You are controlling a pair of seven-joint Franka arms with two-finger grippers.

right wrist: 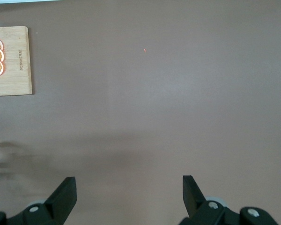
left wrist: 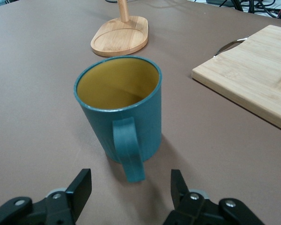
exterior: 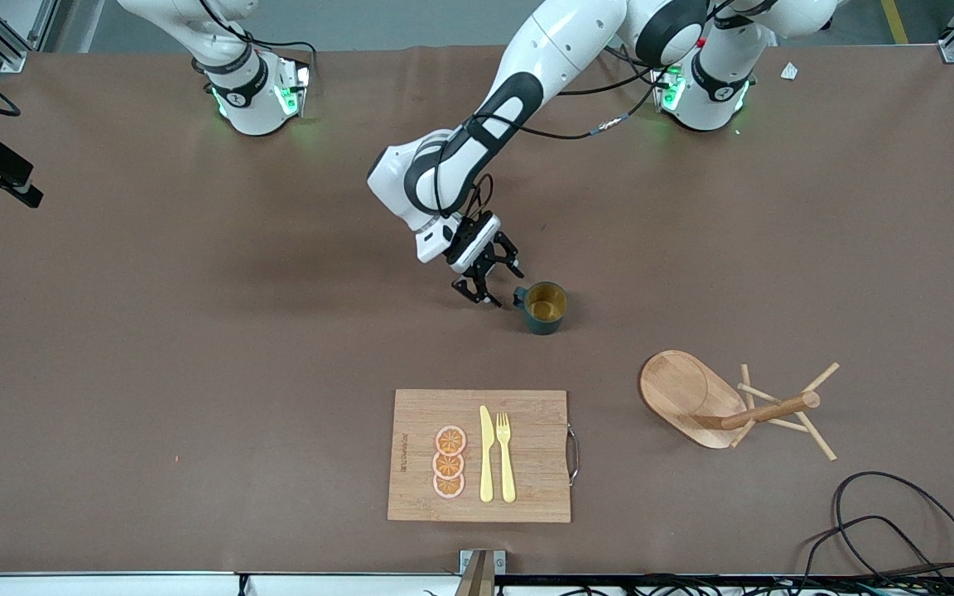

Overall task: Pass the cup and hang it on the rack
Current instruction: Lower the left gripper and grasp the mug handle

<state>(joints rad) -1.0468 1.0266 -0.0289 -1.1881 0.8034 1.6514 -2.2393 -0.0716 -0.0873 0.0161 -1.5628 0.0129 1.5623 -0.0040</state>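
Observation:
The cup (exterior: 546, 306) is a dark teal mug with a yellow inside. It stands upright near the middle of the table, with its loop handle turned toward my left gripper. In the left wrist view the cup (left wrist: 119, 108) is close ahead. My left gripper (exterior: 495, 285) is open and empty, low beside the handle, and its fingertips (left wrist: 82, 185) stop just short of it. The rack (exterior: 692, 393) is a wooden mug tree standing nearer the front camera, toward the left arm's end; it also shows in the left wrist view (left wrist: 119, 37). My right gripper (right wrist: 129, 192) is open and empty over bare table.
A bamboo cutting board (exterior: 481, 455) lies near the front edge with a yellow knife and fork (exterior: 496, 455) and orange slices (exterior: 449, 462) on it. Black cables (exterior: 883, 530) lie at the front corner by the rack. The right arm waits, its hand at the left edge of the front view.

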